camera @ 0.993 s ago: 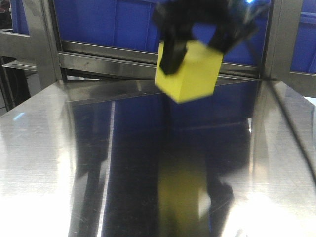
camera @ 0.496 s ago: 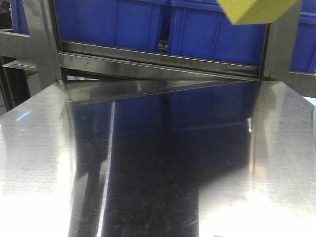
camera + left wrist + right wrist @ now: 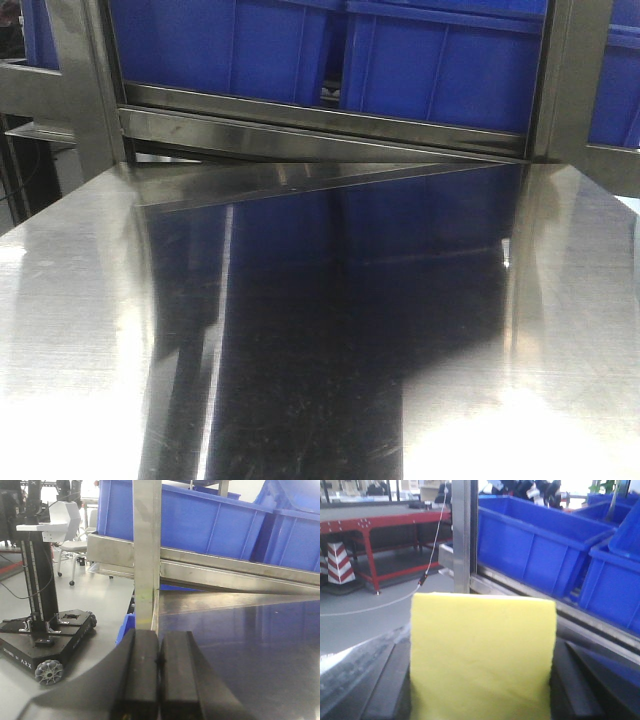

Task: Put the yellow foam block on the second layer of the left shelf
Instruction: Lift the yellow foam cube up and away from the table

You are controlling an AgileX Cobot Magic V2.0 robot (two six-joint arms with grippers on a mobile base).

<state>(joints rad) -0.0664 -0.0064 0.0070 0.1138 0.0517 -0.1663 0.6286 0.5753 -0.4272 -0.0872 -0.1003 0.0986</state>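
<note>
Two blue bins (image 3: 440, 70) back the steel table (image 3: 80, 300); right fingers (image 3: 382, 680) pinch the yellow foam block (image 3: 480, 655), left fingers (image 3: 142, 675) pressed together.

Blue bins (image 3: 440, 60) on rack (image 3: 320, 125); steel tabletop (image 3: 80, 300); cone (image 3: 338, 562).

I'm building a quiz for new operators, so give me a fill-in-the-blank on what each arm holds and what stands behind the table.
The yellow foam block is clamped between the fingers of the ___ arm.
The left gripper is ___ and holds nothing.
The bins behind the steel table are ___ in colour.
Missing words: right; shut; blue.
</note>
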